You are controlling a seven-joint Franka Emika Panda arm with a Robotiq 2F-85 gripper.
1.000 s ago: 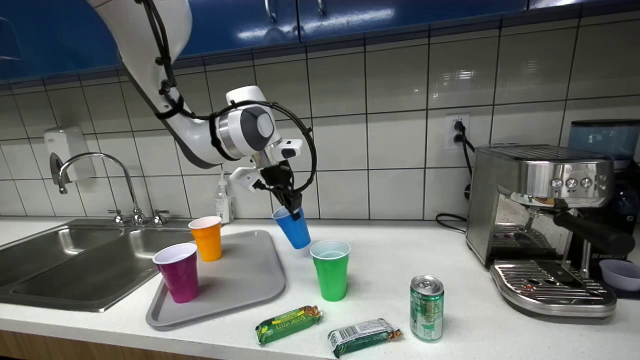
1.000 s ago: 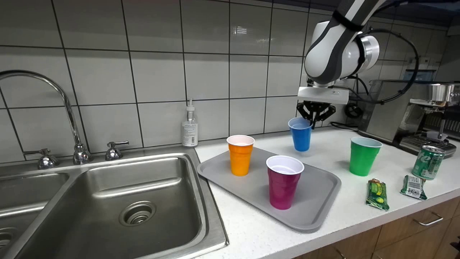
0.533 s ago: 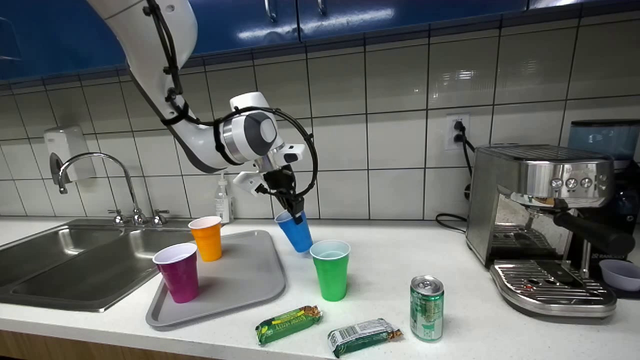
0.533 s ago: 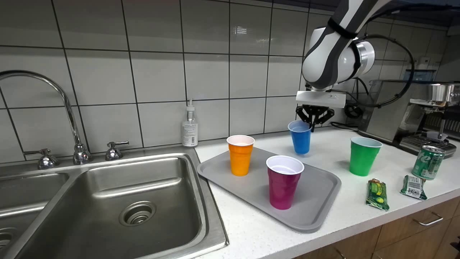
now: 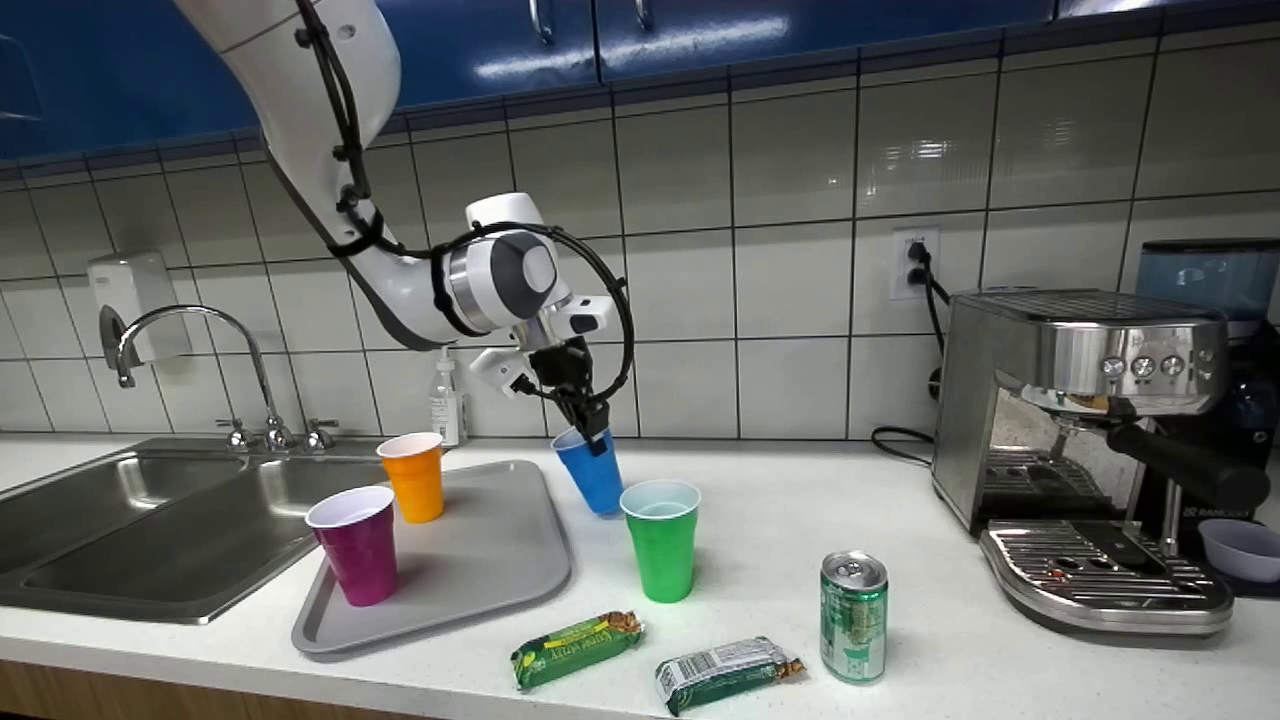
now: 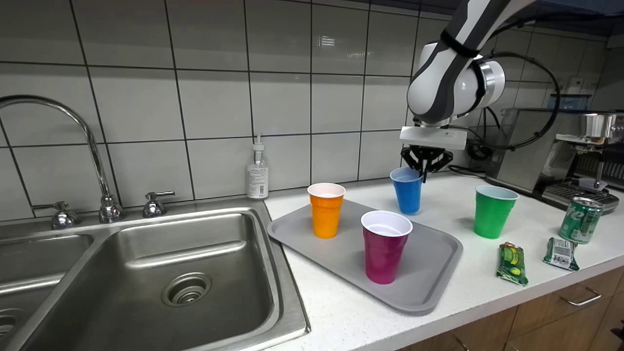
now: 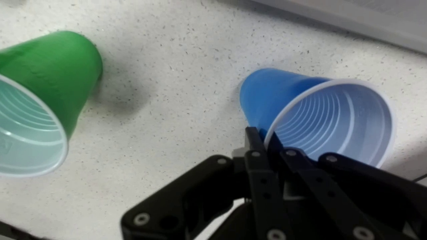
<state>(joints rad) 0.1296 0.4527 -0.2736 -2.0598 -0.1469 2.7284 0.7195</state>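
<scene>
One blue cup [image 5: 592, 478], one green cup [image 5: 664, 552], one orange cup [image 5: 418, 485] and one purple cup [image 5: 360, 555] make four of that kind. There are two wrapped bars [image 5: 578, 650], one drink can [image 5: 854, 620], one tray [image 5: 500, 540], one coffee machine [image 5: 1060, 350], one small bowl [image 5: 1240, 550], one pump bottle [image 5: 446, 408] and one wall dispenser [image 5: 140, 310]. One sink [image 6: 209, 204] counts two basins [image 6: 146, 317], one faucet [image 6: 109, 209] and two tap handles [image 6: 154, 208].

A glossy pale-grey tiled wall [image 5: 795, 285], glinting with bright reflections [image 5: 930, 149], is running behind a white speckled countertop [image 5: 775, 520]. Blue overhead cabinets [image 5: 820, 24] are hanging above, catching streaks of light [image 5: 715, 42], and wood-grain drawers [image 6: 551, 317] are sitting beneath the countertop. A double-bowl stainless-steel sink [image 6: 229, 297] is sitting inset in it under a gooseneck faucet [image 6: 90, 144]. A dispenser [image 5: 145, 295] and a power outlet [image 5: 904, 288] are showing on the wall.
</scene>
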